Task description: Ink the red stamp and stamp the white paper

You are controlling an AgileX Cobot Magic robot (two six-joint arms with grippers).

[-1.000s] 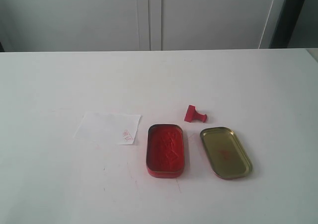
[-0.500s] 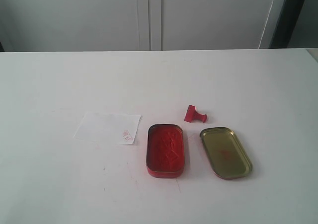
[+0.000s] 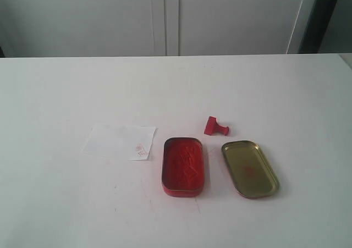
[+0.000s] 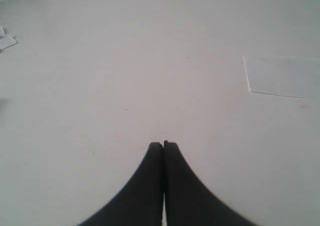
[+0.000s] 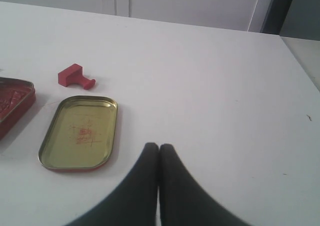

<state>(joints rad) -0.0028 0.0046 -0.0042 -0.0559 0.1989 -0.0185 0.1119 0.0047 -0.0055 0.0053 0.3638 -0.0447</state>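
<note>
**Both grippers shut and empty; stamp lying free on the table**

Closest to each wrist camera, finds the left gripper [image 4: 163, 145] and the right gripper [image 5: 159, 147] alike: dark fingers [image 4: 145, 186] pressed flat together tip to tip, no gap, nothing clamped, poised over bare white table [image 3: 66, 204].

In the exterior view, starts nearest with the open ink tin [image 3: 184, 165], red-filled and scored with pressed patterns. Just to its right, apart from it, picks out the gold lid [image 3: 250, 168], lying inside up with a faint red smudge.

Moves a little further back to the white paper [image 3: 120, 141], flat on the table left of the tin. Notes its corner nearest the tin, close to the rim and carrying a faint red imprint [image 3: 141, 149].

Reaches next the red stamp [image 3: 215, 127], tipped on its side just beyond the gap between tin and lid, touching neither, square base to the left, knob pointing right.

In the right wrist view, places that stamp well ahead of the closed fingertips, past the lid. In the left wrist view, catches only part of the paper, well clear of the tips.

Ends at the far table edge against pale cabinet doors [image 3: 165, 17].
</note>
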